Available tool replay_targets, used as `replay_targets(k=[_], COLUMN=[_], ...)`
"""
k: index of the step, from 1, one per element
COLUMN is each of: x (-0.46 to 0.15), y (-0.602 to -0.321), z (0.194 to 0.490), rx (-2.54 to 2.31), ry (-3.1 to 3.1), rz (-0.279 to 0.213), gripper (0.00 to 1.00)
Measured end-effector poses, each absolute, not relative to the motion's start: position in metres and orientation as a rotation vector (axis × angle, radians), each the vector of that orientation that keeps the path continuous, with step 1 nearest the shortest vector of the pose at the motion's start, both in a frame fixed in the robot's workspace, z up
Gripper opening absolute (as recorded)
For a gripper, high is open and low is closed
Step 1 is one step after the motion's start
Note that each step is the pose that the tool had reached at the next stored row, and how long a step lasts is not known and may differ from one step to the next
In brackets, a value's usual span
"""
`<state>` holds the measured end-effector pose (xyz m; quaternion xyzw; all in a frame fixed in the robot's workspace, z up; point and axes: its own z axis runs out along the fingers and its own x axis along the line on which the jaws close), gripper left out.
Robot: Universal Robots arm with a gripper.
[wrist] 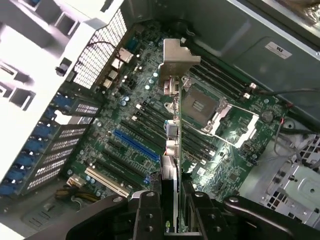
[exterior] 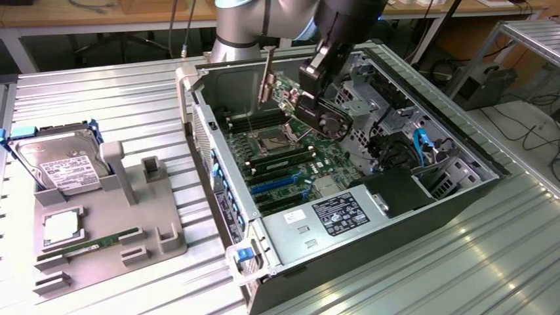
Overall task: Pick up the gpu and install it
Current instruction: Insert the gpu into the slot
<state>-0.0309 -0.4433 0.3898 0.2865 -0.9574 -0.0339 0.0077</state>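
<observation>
ribbed metal table (exterior: 131, 92), open computer case (exterior: 455, 154) lying on it, and the gripper (exterior: 308, 108) is up over the motherboard (exterior: 289, 164), fingers clamped on the gpu (exterior: 266, 75). the card hangs edge-down in the air near the cpu socket (wrist: 200, 105), silver bracket (wrist: 176, 62) leading, not yet seated.

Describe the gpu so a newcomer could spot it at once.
Find the open computer case lying on the ribbed metal table. Above its green motherboard, the claw grips the gpu. Unlike the memory stick lying in the grey holder, it hangs in the air, a thin card with a silvery bracket at one end.
</observation>
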Motion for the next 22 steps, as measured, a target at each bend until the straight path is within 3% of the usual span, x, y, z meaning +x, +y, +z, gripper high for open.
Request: replay_targets(k=[22], x=[-0.0309], y=[-0.4433], z=[0.3807], rx=[1.499], ry=[-2.740], rz=[-0.093], gripper=[0.26])
